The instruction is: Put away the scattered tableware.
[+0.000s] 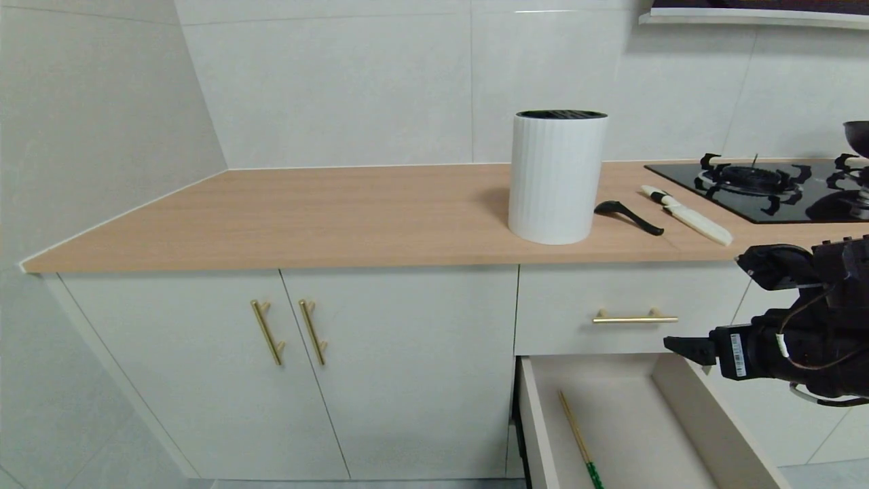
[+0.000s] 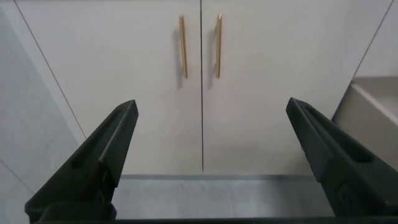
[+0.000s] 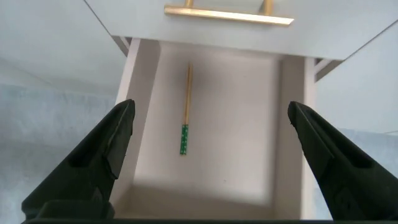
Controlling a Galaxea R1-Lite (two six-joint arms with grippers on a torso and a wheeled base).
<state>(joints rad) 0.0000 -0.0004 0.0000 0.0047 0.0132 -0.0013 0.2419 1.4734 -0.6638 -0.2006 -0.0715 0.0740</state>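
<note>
Right gripper [image 3: 210, 107] hangs wide open over the pulled-out drawer [image 1: 536, 421] with one chopstick [image 3: 186, 112] inside. Left gripper [image 2: 211, 104] is spread apart too, facing two cabinet doors [image 2: 112, 74]. Counter [image 1: 339, 210] has one knife [image 1: 689, 216], one black spoon [image 1: 628, 216] and one white holder [image 1: 557, 178].

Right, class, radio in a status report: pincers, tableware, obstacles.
Both open: left pincer facing cabinet doors, right pincer over open drawer. One chopstick in drawer; knife, black utensil on counter. Nothing blocking drawer.
</note>
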